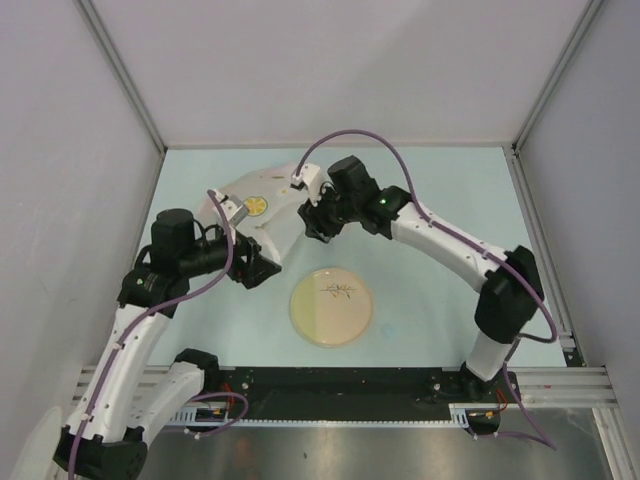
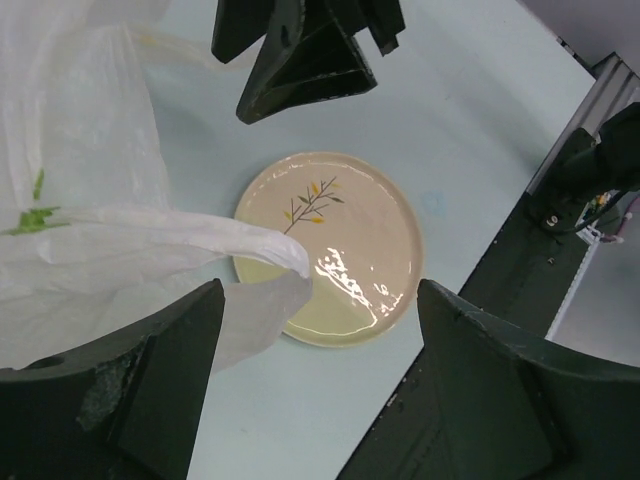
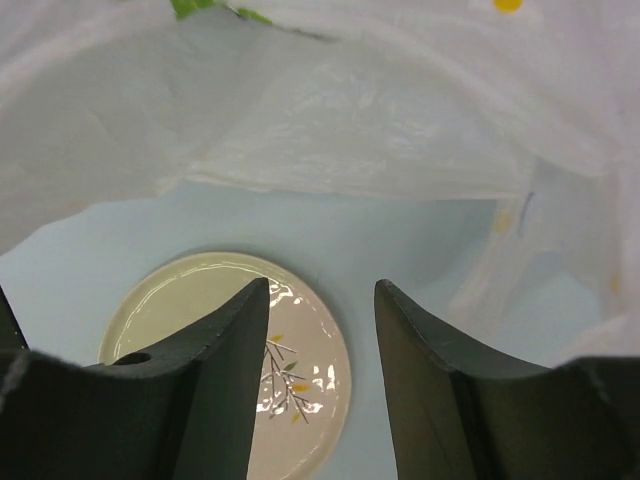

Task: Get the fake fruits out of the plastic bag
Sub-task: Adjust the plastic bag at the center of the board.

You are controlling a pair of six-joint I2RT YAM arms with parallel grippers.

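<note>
Pale blue table [image 1: 455,180] carried a thin white lemon-printed plastic bag [image 1: 268,226], likely limp and slippery, best pinched at a bunched edge; left jaws and right jaws stood released.

Left gripper [image 2: 320,300], right gripper [image 3: 322,290]: jaws apart on both.

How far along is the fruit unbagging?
Done: nothing visibly; the plate is bare and no fruit shows outside the plastic bag. In hand: both claws sit at the bag, left claw and right claw open, gripping nothing. Left: every fruit still has to come out; none can be seen through the plastic.
</note>
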